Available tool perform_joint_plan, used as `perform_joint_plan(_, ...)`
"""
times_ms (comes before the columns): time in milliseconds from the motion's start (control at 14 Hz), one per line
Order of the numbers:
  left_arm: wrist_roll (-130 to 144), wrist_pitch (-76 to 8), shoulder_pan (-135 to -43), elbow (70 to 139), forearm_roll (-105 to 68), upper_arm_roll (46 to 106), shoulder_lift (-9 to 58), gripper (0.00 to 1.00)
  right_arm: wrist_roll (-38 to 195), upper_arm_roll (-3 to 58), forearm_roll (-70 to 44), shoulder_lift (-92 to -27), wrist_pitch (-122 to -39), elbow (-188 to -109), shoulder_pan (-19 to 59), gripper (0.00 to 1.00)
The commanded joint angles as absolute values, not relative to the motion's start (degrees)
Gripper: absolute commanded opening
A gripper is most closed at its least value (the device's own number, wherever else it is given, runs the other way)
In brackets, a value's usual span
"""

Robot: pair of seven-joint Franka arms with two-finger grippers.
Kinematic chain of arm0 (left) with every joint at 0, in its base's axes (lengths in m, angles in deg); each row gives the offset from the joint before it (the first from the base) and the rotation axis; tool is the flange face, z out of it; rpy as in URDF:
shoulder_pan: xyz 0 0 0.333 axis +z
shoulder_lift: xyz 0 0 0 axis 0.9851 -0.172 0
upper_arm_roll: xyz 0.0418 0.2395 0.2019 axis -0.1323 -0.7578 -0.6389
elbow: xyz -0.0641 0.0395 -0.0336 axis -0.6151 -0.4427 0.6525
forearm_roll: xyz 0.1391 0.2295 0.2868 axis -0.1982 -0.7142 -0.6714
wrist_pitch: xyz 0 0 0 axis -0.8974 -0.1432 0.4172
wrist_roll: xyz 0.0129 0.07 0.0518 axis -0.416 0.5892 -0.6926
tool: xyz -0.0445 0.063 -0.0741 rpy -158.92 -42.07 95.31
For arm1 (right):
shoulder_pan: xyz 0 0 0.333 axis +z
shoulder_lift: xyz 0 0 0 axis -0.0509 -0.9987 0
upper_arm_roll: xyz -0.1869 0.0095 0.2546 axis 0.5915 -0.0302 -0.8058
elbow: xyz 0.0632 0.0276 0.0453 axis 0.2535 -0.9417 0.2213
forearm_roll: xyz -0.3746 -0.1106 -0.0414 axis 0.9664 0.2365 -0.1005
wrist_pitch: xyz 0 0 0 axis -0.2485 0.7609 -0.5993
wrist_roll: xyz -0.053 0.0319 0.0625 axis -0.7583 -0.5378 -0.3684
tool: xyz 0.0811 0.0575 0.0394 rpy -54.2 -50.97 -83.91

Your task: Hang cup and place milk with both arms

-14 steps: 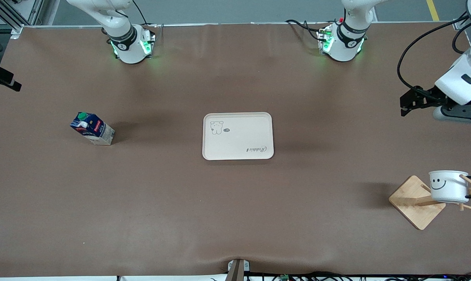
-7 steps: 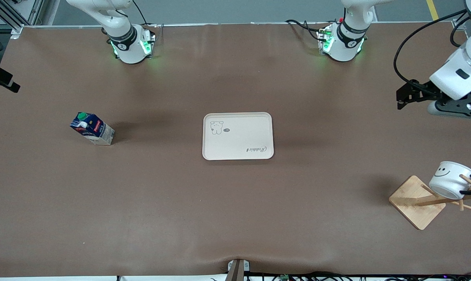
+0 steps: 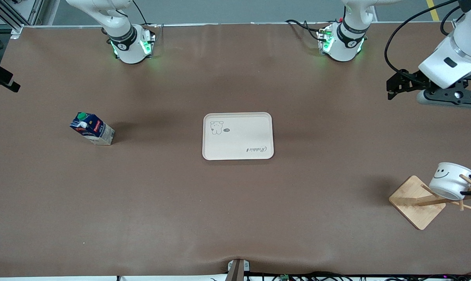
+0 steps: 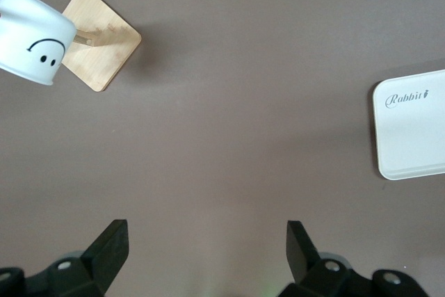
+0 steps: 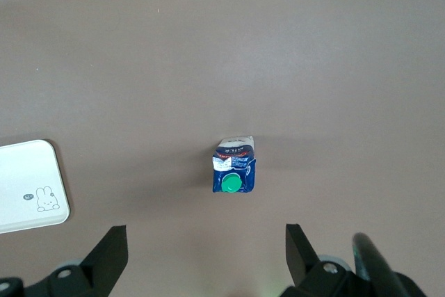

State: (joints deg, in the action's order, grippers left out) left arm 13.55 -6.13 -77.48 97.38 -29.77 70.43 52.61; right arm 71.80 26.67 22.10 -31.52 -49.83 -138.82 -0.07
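Note:
The cup (image 3: 452, 181) hangs tilted by its black handle on a peg of the wooden rack (image 3: 413, 203), at the left arm's end near the front camera. It also shows in the left wrist view (image 4: 31, 39). My left gripper (image 4: 207, 241) is open and empty, up in the air over bare table at that end (image 3: 450, 96), well apart from the cup. The milk (image 3: 91, 128) stands upright toward the right arm's end. My right gripper (image 5: 207, 241) is open and empty, high over the table, with the milk (image 5: 234, 166) below it.
A pale rectangular tray (image 3: 238, 136) with a rabbit drawing lies in the middle of the table, between the milk and the rack. Both arm bases stand along the table's edge farthest from the front camera.
The cup has tipped from upright to hanging tilted on the peg. My left gripper has drawn away from the rack toward the arm bases. The milk and tray have not moved.

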Motion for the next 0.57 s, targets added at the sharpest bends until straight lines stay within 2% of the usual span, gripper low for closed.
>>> perform_joint_plan(0,13.4,-6.1,-77.7,98.2,-28.9,69.5,53.6,1.00,71.0,26.7,23.6,-31.7,-49.1,-137.8,0.7,1.00)
perform_joint_plan(500,13.9,-6.1,-76.8,97.5,-28.9,69.2,53.0,1.00,70.8,26.7,23.7,-31.7,-48.1,-137.8,1.4,1.00)
